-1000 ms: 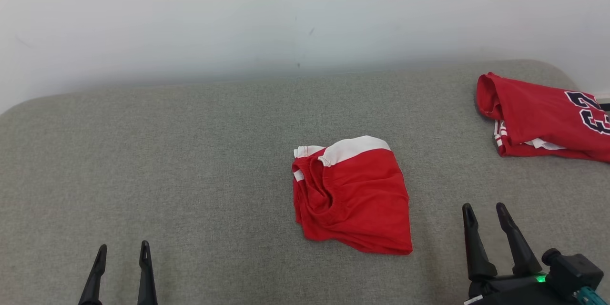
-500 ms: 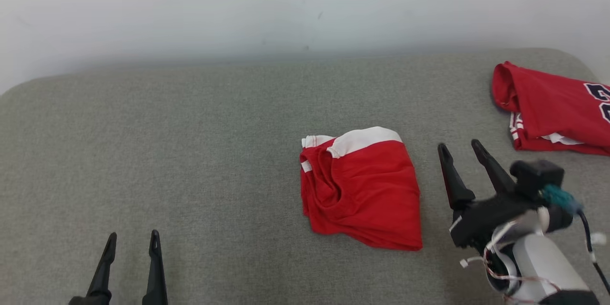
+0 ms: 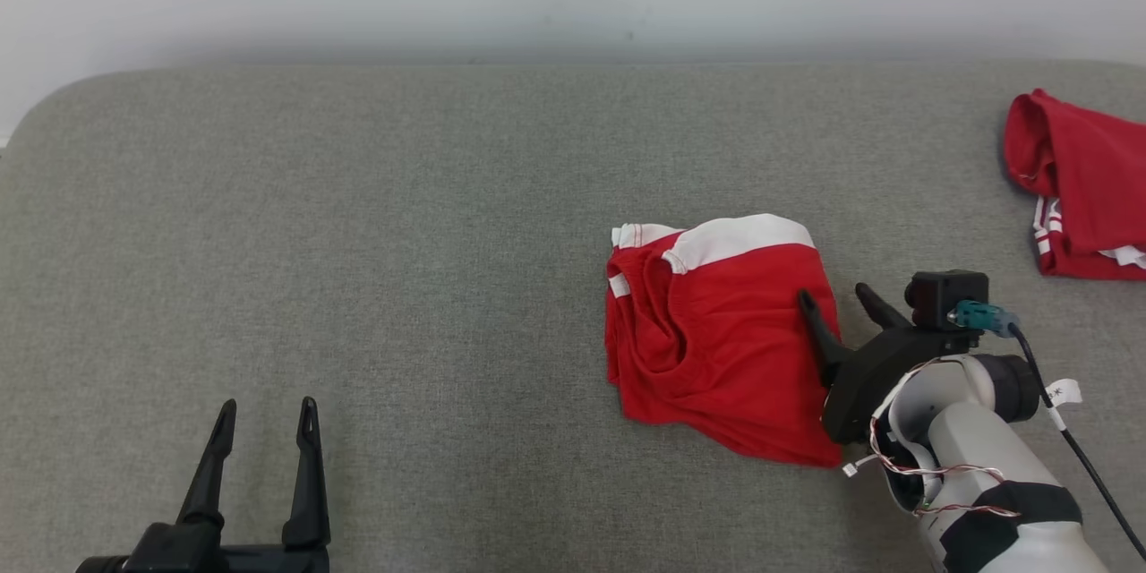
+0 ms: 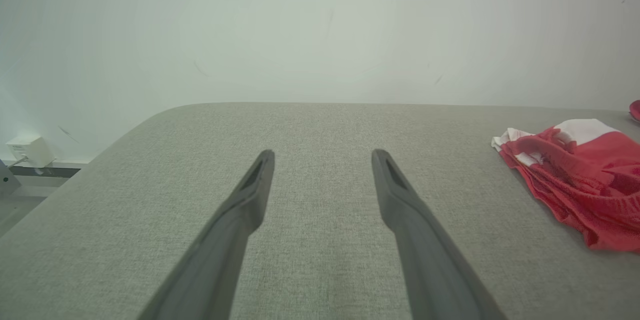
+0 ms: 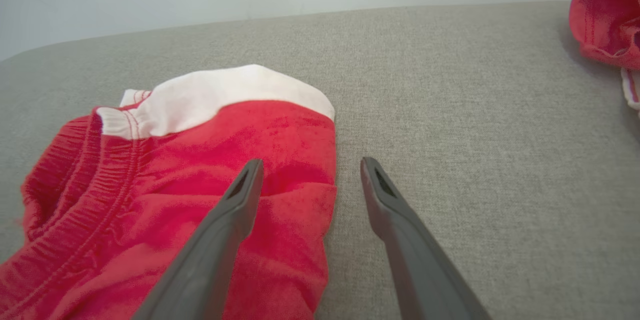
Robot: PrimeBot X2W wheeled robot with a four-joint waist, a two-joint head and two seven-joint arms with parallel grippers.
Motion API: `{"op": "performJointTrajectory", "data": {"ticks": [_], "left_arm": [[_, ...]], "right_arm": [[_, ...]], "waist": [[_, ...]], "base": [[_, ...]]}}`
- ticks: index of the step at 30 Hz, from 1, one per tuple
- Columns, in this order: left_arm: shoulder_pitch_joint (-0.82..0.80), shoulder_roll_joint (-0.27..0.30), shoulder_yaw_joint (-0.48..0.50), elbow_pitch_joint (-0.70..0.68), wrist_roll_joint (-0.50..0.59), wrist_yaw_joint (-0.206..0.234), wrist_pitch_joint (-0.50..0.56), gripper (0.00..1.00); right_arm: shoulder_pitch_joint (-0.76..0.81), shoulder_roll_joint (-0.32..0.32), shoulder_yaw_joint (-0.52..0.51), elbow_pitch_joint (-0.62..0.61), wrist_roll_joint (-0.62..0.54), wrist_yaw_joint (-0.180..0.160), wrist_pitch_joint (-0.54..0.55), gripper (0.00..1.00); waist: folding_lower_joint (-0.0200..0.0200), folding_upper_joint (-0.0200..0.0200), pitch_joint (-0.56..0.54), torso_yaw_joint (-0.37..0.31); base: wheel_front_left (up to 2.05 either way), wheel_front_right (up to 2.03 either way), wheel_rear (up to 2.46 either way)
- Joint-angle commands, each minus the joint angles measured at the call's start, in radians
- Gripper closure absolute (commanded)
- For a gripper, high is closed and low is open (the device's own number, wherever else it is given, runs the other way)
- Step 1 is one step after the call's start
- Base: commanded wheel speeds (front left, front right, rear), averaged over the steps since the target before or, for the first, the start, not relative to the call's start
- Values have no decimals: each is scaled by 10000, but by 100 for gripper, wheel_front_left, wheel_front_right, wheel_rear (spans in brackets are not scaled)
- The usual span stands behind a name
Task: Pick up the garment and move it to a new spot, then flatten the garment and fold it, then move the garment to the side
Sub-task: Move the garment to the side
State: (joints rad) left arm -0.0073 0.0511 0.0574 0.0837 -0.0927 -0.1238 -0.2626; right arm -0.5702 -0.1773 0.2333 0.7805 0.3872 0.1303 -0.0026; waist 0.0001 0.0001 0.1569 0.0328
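Red jersey (image 3: 1079,183) lies well apart from garment (image 3: 730,349) on grey cushion (image 3: 358,242).

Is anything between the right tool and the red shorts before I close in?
Nothing visible. The open right tool sits at the right edge of the shorts, one finger over the cloth, the other over bare cushion. The other red garment lies far right, apart.

A grey fabric-covered surface (image 3: 358,224) with a rounded far left corner carries 2 pieces of clothing. A crumpled red garment (image 3: 716,349) with a white band along its far side lies right of the middle. A second red garment (image 3: 1079,188), striped white at the hem, lies by the right edge, well apart from it.
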Motion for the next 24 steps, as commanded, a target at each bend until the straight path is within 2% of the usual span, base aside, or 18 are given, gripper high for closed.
{"op": "performJointTrajectory", "data": {"ticks": [1,10,12,17,24], "left_arm": [[-178,-9,-15,24,-30,-28,-27,0],[-314,-10,22,104,19,-57,-27,0],[-335,-11,29,114,29,-62,-27,0],[-375,-10,78,128,28,-72,-27,0],[-633,116,38,28,79,-54,-27,0]], "right_arm": [[-179,87,39,281,40,-1,-51,0],[-454,412,518,1772,136,-1,28,0],[-541,476,660,1893,203,-1,-33,99],[-947,154,982,1911,189,-3,-479,100],[-1816,-805,2272,1596,-308,-1,-708,100]], "waist": [[-1,-1,134,119],[-1,-1,210,163],[-1,-1,212,148],[-1,-1,207,78],[-1,-1,485,-227]], "base": [[0,0,0],[0,0,0],[0,0,0],[0,0,0],[0,0,0]]}}
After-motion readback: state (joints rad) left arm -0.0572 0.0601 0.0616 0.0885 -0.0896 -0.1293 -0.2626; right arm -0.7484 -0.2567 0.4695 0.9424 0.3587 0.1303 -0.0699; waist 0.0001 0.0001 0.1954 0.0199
